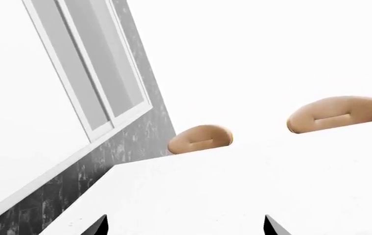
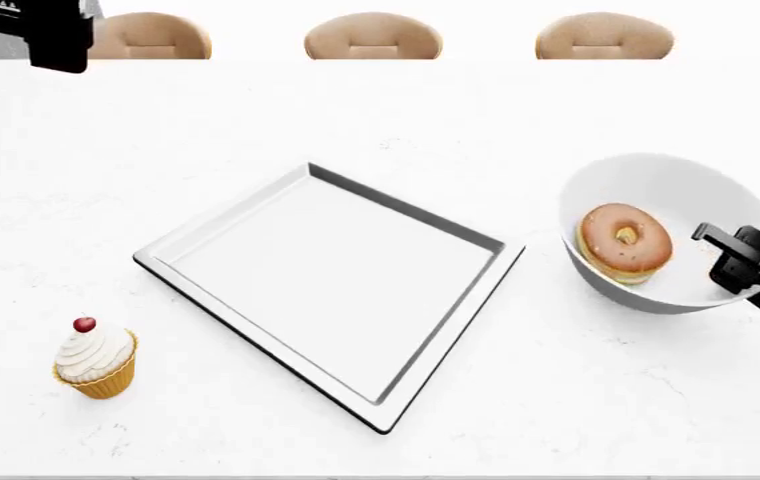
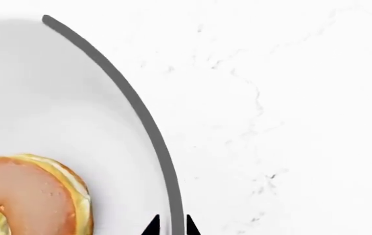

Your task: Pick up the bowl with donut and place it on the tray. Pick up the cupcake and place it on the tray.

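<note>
The white bowl [image 2: 654,205] sits tilted at the right of the white table with the tan-glazed donut [image 2: 624,241] inside it. My right gripper [image 2: 740,262] is shut on the bowl's right rim. In the right wrist view the two fingertips [image 3: 152,226] pinch the grey rim [image 3: 143,117], with the donut [image 3: 33,193] beside it. The silvery tray [image 2: 329,290] lies in the middle. The cupcake [image 2: 95,358] stands at the front left. My left gripper [image 1: 184,226] is open and empty, raised at the far left [image 2: 53,30].
Three tan chair backs [image 2: 372,38] line the table's far edge; two show in the left wrist view [image 1: 201,139]. A window frame and dark marbled wall [image 1: 114,142] stand beyond the table.
</note>
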